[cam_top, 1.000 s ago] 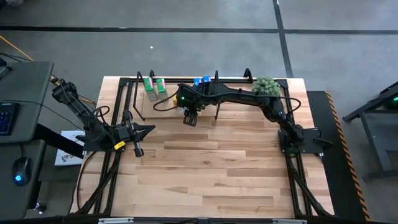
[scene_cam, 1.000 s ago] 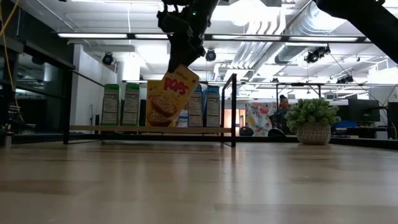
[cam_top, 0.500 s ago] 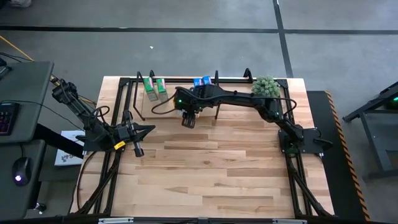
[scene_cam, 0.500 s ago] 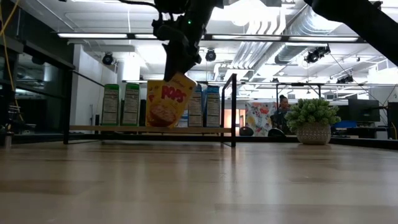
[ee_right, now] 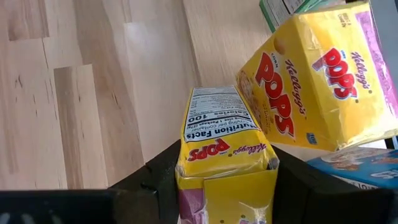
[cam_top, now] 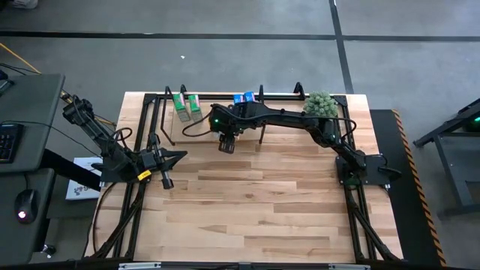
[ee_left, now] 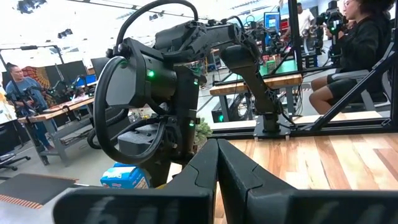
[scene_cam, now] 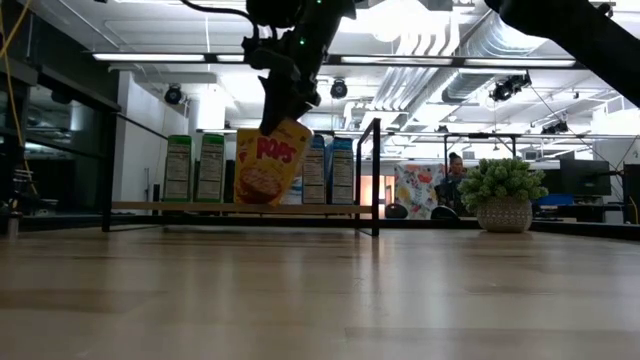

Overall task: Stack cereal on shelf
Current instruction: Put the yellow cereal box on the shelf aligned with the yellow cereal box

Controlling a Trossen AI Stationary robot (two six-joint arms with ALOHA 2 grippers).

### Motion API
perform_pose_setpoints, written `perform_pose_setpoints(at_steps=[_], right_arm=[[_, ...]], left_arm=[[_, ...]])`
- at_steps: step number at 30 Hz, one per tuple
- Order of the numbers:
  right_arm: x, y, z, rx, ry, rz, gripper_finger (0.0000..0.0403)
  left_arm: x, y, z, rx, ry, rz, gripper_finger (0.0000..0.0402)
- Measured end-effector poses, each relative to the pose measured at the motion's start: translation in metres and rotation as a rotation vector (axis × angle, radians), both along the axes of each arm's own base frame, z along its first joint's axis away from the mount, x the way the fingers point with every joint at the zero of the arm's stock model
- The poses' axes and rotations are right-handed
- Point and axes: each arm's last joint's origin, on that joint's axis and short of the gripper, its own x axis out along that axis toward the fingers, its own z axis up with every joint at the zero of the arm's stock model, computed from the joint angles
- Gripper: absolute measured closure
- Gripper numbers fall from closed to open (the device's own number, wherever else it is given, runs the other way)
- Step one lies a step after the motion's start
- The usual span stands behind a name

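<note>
Two green cereal boxes [scene_cam: 194,168] and two blue ones [scene_cam: 329,171] stand upright on the shelf [scene_cam: 240,207] at the far edge of the wooden surface [cam_top: 247,202]. The right end effector [scene_cam: 280,112] hangs above the shelf's middle, clamped on the top of a yellow Corn Pops box [scene_cam: 268,163] that tilts slightly. Its wrist view shows a second yellow Pops box [ee_right: 326,78] just beyond. The left end effector [cam_top: 166,182] rests at the surface's left side, fingers [ee_left: 205,171] pressed together. A potted plant [scene_cam: 503,195] sits right of the shelf.
</note>
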Motion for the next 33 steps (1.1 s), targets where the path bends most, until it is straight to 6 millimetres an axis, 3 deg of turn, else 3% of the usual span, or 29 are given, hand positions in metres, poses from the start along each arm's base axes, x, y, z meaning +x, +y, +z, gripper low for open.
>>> perform_pose_setpoints(at_steps=[5,17,33], right_arm=[[0.001,0.000,0.000,-0.012,-0.011,0.020,0.0219],[0.006,-0.004,0.003,-0.038,-0.063,0.028,0.0124],[0.010,-0.012,0.007,-0.099,-0.127,-0.001,0.0121]], left_arm=[[0.000,0.000,0.000,0.000,0.000,0.000,0.0399],[0.000,0.000,0.000,0.003,0.003,0.000,0.0399],[0.000,0.000,0.000,0.003,0.003,0.000,0.0399]])
